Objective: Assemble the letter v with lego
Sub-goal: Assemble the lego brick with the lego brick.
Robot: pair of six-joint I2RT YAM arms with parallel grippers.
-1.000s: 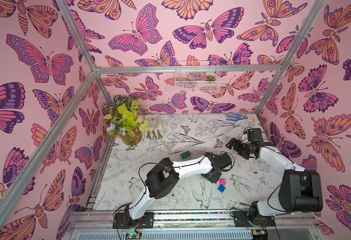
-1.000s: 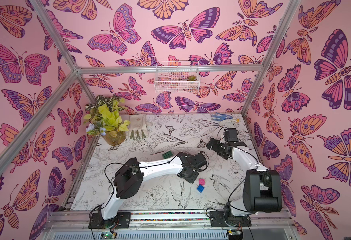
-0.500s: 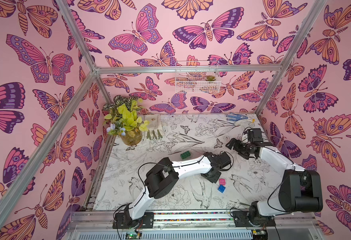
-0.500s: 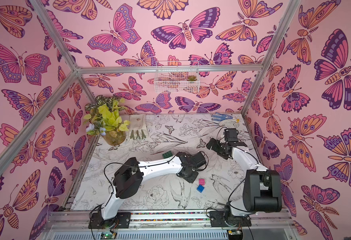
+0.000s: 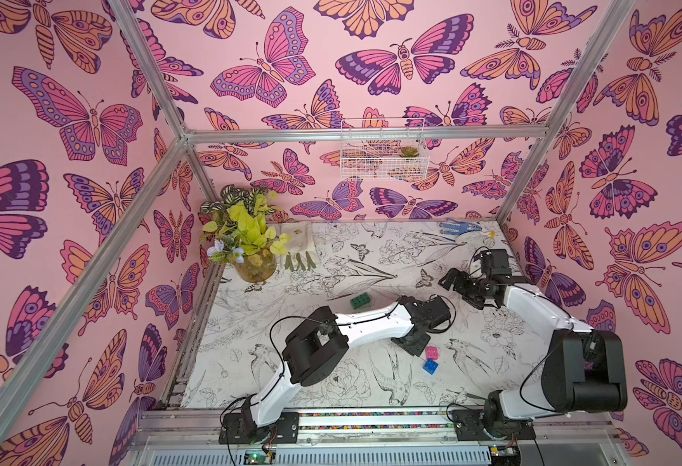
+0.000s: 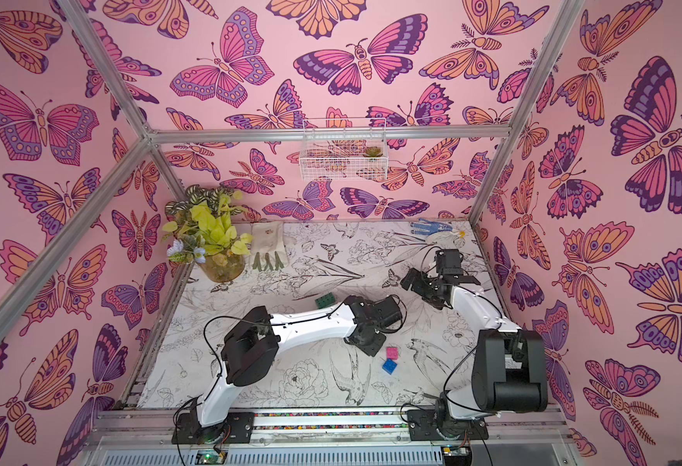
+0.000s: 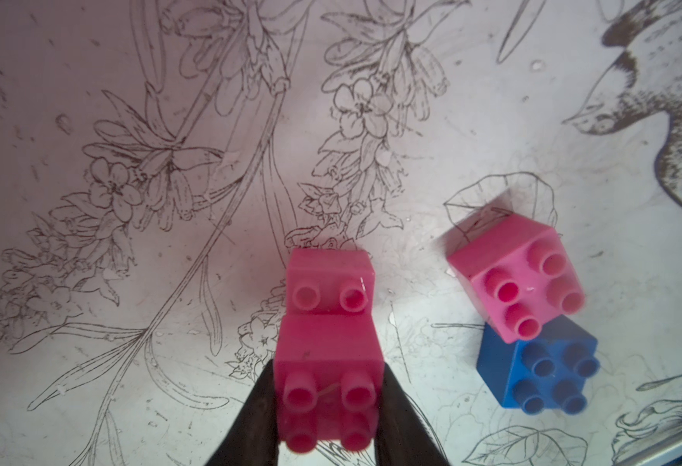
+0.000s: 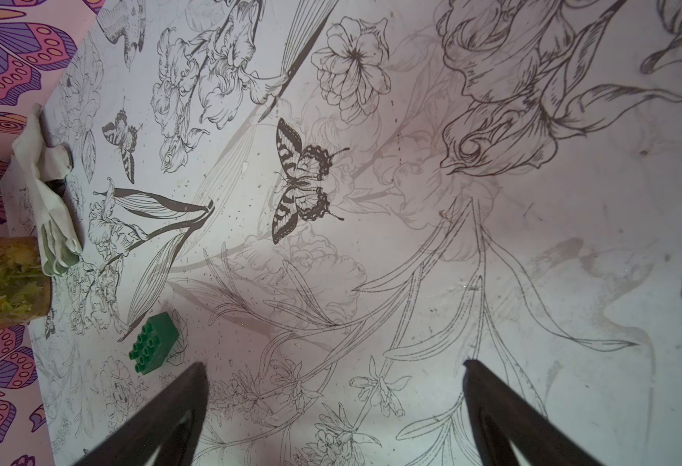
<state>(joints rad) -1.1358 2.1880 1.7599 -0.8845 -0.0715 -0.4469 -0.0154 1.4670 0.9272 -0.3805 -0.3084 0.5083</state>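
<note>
Arm assembly appears in hand: the left gripper clamps a stepped pink brick pair, the right gripper stands wide and empty, and the next move likely sets the pair down beside the loose pink and blue bricks.

Surface printed with black line drawings of flowers, birds and butterflies. Back left corner: leafy plant in a glass vase, with a pale glove with green fingertips lying just beside it. Back right corner: blue-patterned glove. Rear wall: white wire basket holding a small succulent. Walls papered pink with butterflies.
</note>
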